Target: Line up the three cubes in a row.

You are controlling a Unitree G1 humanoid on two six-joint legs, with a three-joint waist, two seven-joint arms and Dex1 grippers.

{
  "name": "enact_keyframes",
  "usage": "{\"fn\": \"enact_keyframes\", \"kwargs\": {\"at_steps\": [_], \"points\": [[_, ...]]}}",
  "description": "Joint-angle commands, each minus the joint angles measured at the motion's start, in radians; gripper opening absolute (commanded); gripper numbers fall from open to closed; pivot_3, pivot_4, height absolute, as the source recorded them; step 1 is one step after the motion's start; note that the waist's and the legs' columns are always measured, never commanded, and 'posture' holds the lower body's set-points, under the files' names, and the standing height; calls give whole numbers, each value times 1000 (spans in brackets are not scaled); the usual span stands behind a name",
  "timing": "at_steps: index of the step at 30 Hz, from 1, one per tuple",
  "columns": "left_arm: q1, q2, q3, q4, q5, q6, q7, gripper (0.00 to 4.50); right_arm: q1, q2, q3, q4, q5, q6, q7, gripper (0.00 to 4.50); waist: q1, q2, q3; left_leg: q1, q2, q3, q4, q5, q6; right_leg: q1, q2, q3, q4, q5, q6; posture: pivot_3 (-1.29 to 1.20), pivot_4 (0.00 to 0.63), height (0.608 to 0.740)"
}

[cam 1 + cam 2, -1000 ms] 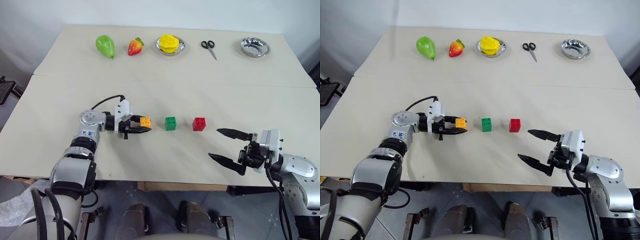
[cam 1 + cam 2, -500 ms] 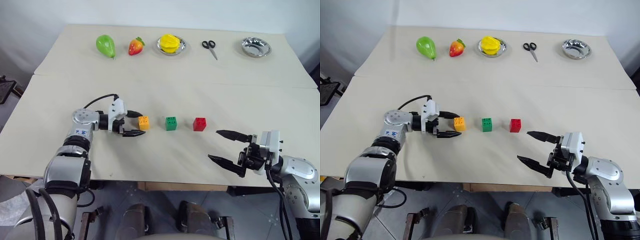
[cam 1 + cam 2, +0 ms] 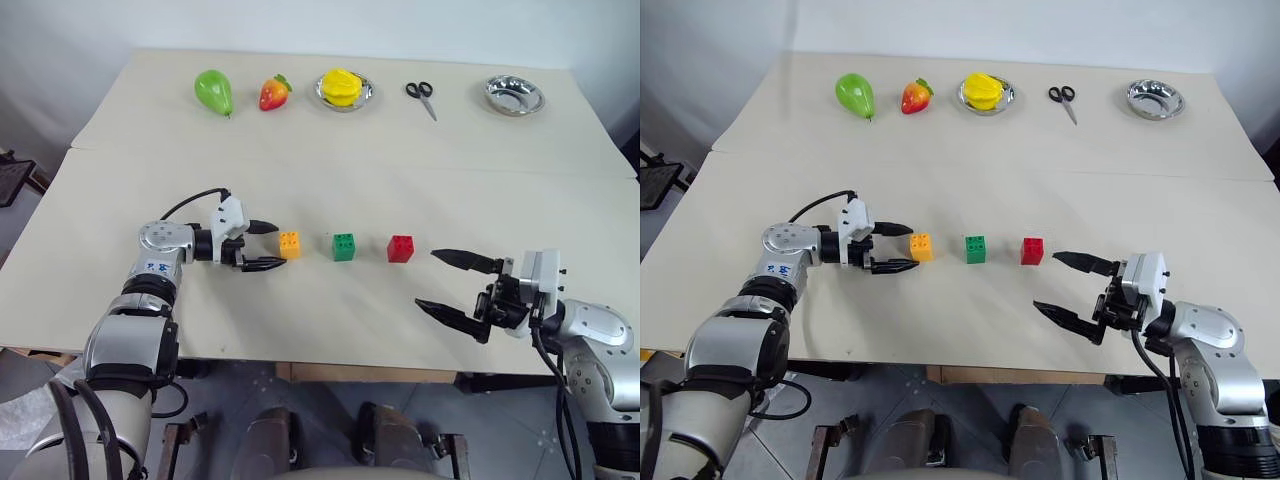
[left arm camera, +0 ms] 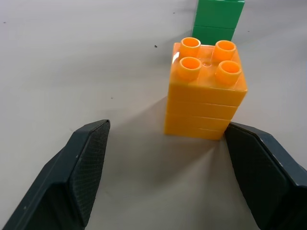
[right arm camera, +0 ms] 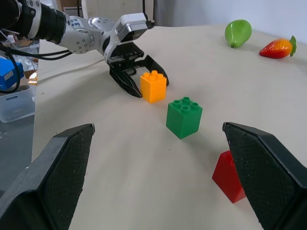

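I stand at the near edge of a pale beige table [image 3: 330,170], a matte top with a seam running across it from the left edge to the right edge, splitting it into a far panel and a near panel. A plain light wall rises behind the far edge.

The three cubes sit in a row on the near panel, roughly midway between the left and right edges: the orange cube [image 3: 290,244], then the green cube [image 3: 343,246], then the red cube [image 3: 401,248], each apart from its neighbour.

My left pincer [image 3: 270,246] lies low over the table just left of the orange cube, fingers spread wide and holding nothing. In the left wrist view the cube stands at the fingertips' end, close against one finger [image 4: 266,177], though I cannot tell if it touches; the other finger is clear of it.

My right pincer [image 3: 448,282] hangs near the near edge, toward the right corner, spread wide and empty, a little apart from the red cube.

Along the far edge stand a green pear [image 3: 213,91], a strawberry [image 3: 274,92], a metal dish [image 3: 344,91] with yellow fruit, scissors [image 3: 420,93] and an empty metal bowl [image 3: 514,95].
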Motion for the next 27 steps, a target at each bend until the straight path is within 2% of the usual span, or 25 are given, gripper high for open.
{"fn": "enact_keyframes", "kwargs": {"at_steps": [1, 8, 12, 16, 19, 24, 27], "points": [[-15, 16, 2, 2, 29, 4, 68, 3996, 3, 0, -7, -18, 7, 1, 1, 4500, 0, 0, 0, 0, 0, 0, 0, 0, 0, 0, 0, 0, 0, 0, 0, 0, 150, 740], [-10, 33, 16, -2, 19, -3, 47, 3996, 10, 11, 4, -25, 7, 3, 0, 4500, -3, 0, 0, 1, 0, 0, 0, 0, 0, 0, 0, 1, 1, 0, 0, 0, 150, 740], [10, 65, 36, -33, -25, -10, -136, 3996, 13, 6, 6, -27, 12, 5, 6, 4500, -6, 0, 0, 1, 0, 0, 0, 0, 0, -1, 0, 0, 1, 0, 0, 0, 150, 740], [46, 137, 52, -95, -70, 9, -323, 3996, 10, -24, -9, -1, 15, 0, 49, 4500, -19, 0, 0, -1, 0, 2, -1, 0, 0, -2, 0, 0, 0, 0, 0, 0, 150, 740], [123, 221, 64, -188, -151, 68, -368, 3996, -19, -48, -43, 60, 24, -13, 90, 4500, -27, 0, 0, -1, 0, 1, -1, 0, 0, -3, 0, 1, 1, 0, 0, 0, 150, 740], [338, 351, 101, -451, -303, 216, -371, 3996, -60, -88, -86, 146, 40, 3, 149, 4500, -31, 1, 0, 0, 2, 1, -1, 0, 0, -3, 0, 2, 1, 0, 0, 0, 150, 740], [472, 386, 186, -636, -397, 298, -313, 3996, -90, -101, -93, 194, 34, -10, 184, 4500, -28, 1, 0, 0, 4, 0, -1, 0, 0, -3, -1, 2, 1, 0, 0, 0, 150, 740]]}}
